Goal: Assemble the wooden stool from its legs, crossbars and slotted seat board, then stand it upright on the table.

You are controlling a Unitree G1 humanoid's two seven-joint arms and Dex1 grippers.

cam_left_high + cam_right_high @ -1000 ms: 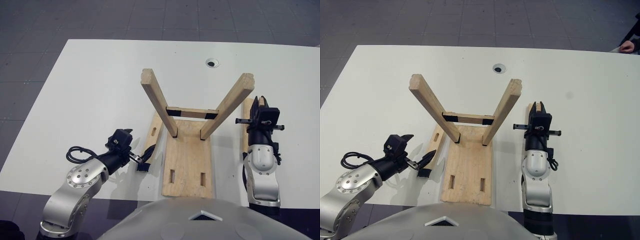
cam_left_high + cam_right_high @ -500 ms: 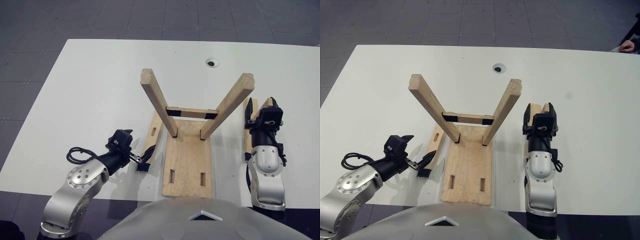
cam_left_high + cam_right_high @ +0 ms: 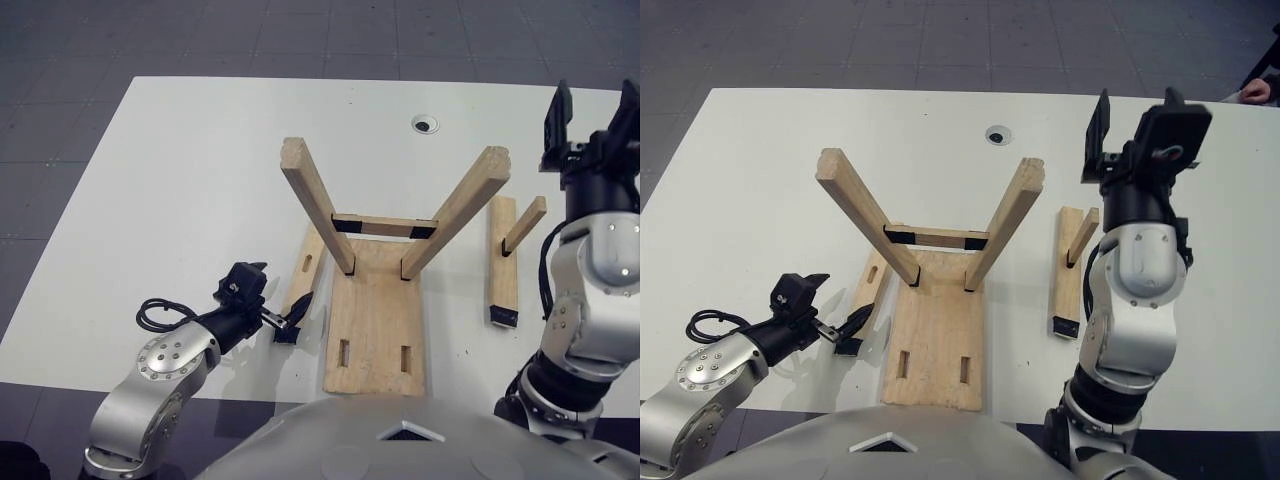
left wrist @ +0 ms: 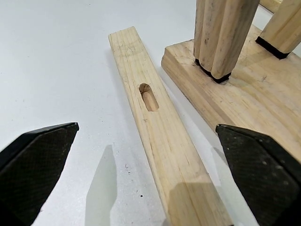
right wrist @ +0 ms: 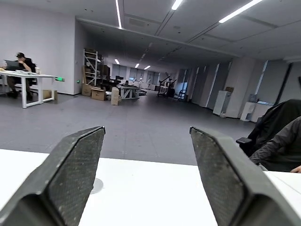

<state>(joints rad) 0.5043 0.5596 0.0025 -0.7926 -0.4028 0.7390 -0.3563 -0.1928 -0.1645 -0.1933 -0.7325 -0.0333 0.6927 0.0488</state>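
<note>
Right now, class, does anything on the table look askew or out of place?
Yes: right of the seat board, a crossbar sticks up tilted from the loose leg lying flat. The board's two near slots stand empty.

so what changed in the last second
The right hand rose high off the table, open and empty, leaving the leg with its crossbar stub lying where it was. The left hand stayed open astride the other loose leg; the seat board and its two standing legs did not move.
</note>
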